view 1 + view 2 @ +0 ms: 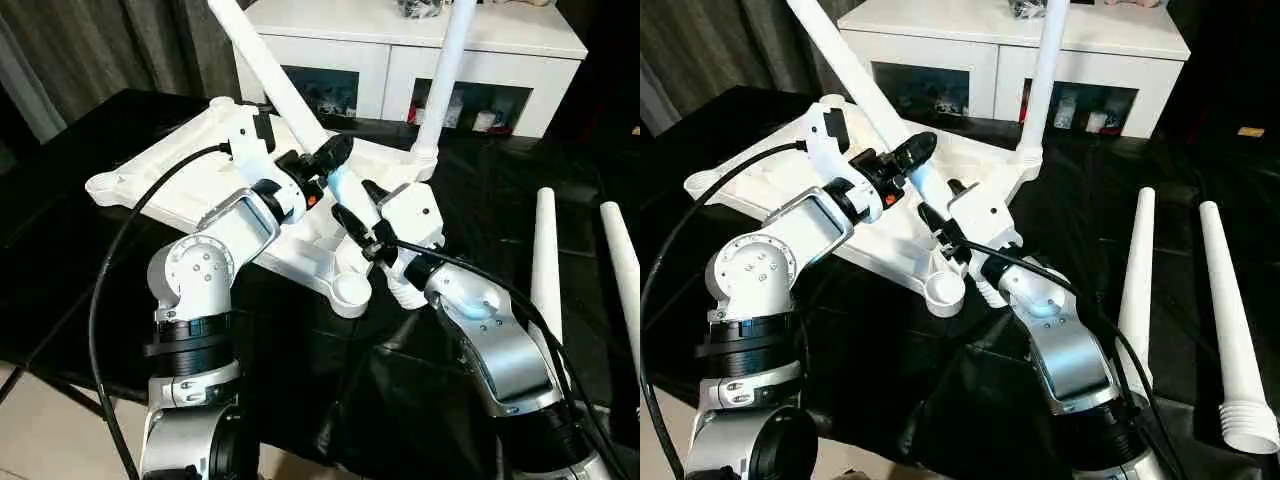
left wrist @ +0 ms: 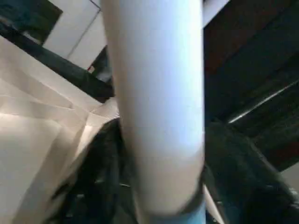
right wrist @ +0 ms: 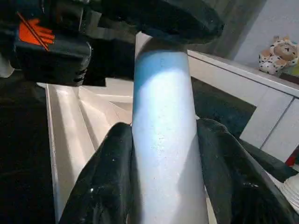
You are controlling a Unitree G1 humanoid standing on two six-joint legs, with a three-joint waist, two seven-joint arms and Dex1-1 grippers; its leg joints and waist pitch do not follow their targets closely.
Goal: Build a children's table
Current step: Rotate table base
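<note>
You had the tabletop (image 1: 190, 190) lying upside down on the black table (image 1: 60, 290), ribs up, with one leg (image 1: 447, 70) already standing in its far corner socket. A second leg (image 1: 275, 85) leaned steeply over the middle of the tabletop, and both claws were on its lower end. Your left claw (image 1: 322, 165) was clamped around it higher up. Your right claw (image 1: 352, 212) was clamped just below, and its wrist view showed a black finger (image 3: 105, 182) pressed to each side of the tube.

That leg looked to be a light, stiff, hollow plastic tube, smooth enough to slip or turn in a loose hold. Gripping low, near the thick end, was probably the sound choice, since it kept the long upper part from levering against you. The near corner socket (image 1: 352, 290) stood open just below your claws. Two more legs (image 1: 1138, 270) (image 1: 1232, 320) lay side by side on the table to your right, well apart from the tabletop.
</note>
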